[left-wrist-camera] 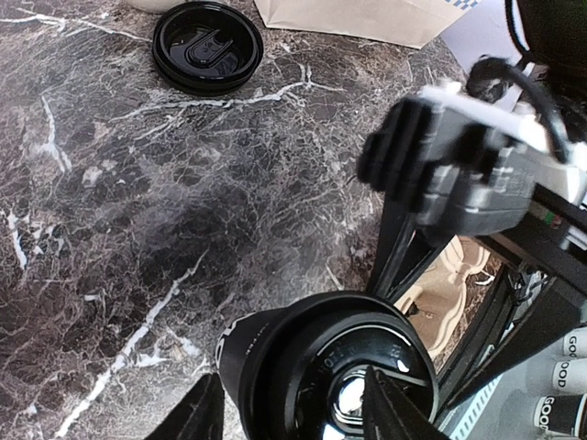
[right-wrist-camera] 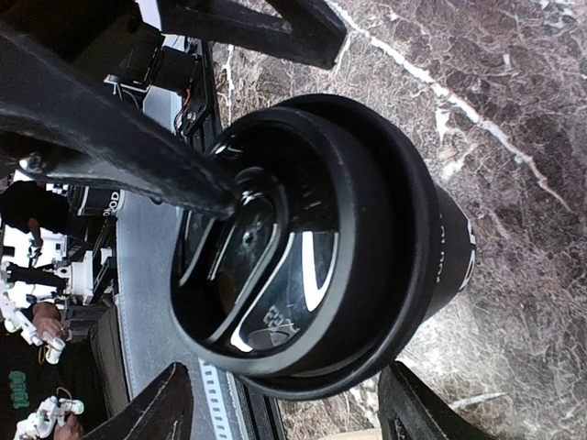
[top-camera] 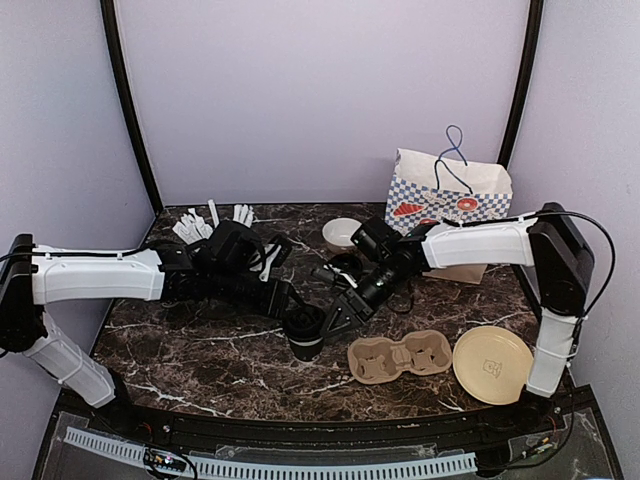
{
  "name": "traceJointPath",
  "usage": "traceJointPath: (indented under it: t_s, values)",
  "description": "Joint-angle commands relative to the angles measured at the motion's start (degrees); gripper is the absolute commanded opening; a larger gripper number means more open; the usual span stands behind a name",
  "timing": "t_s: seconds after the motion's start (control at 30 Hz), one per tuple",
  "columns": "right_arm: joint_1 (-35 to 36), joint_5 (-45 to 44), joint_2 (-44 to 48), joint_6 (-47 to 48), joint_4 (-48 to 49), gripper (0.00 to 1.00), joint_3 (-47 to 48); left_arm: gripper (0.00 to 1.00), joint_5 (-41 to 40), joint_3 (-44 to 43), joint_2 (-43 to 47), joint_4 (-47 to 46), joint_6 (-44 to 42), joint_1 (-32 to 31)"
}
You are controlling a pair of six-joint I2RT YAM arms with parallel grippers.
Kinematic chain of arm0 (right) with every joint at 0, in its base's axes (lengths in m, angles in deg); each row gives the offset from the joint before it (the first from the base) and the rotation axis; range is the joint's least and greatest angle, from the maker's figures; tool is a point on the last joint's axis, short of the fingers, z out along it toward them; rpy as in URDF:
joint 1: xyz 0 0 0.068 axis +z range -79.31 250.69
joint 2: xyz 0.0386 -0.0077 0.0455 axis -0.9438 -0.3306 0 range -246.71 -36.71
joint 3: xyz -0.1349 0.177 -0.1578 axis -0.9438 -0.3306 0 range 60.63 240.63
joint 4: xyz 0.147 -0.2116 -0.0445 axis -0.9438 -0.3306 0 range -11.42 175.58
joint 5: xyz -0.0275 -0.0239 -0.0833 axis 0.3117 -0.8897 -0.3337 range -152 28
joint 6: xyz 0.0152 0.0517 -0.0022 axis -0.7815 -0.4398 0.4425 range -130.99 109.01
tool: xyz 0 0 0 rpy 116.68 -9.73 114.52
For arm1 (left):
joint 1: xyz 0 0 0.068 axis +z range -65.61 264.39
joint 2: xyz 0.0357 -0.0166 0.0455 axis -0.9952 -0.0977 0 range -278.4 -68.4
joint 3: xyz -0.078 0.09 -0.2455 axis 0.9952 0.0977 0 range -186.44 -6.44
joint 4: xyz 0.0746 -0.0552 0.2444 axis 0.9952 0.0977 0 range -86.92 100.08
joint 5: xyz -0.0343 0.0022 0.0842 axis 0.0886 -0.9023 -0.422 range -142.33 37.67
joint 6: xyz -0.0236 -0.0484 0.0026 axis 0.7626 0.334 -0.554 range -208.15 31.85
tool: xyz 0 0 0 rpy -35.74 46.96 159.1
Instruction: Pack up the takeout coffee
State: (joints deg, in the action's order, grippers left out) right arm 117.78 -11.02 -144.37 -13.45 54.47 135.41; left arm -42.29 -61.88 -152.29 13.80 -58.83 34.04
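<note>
Lid (left-wrist-camera: pixel 207 46) flat on table (left-wrist-camera: pixel 138 229), left-wrist view

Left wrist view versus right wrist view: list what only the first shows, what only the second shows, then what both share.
Only the left wrist view: a loose black lid lying flat on the marble table, the bottom edge of a paper bag, and part of the tan cup carrier.
Only the right wrist view: one finger of the left claw seen from outside, lying over the cup's lid.
Both: that cup, standing upright on the marble.
</note>
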Motion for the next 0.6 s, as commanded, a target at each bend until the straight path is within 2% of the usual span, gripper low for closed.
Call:
traceJointPath:
  t_s: [0.0, 0.17, 0.4, 0.57]
  values:
    - [-0.2, 2.8, -2.8, -2.8, 1.5, 0.67, 2.4, 0.52, 0.7, 0.0, 0.2, 0.0, -0.4, 0.3]
    - [-0.3, 4.4, -5.2, -4.5, 1.7, 0.64, 4.0, 0.47, 1.7, 1.8, 1.0, -0.1, 0.4, 0.3]
    - [-1.3, 6.3, -6.7, -7.7, 3.0, 0.69, 4.1, 0.39, 2.7, 4.0, 1.2, 1.0, 1.9, 0.3]
    - [-1.8, 3.2, -7.6, -9.4, 3.3, 0.68, 4.4, 0.36, 2.8, 5.5, 1.7, 0.8, 3.3, 0.3]
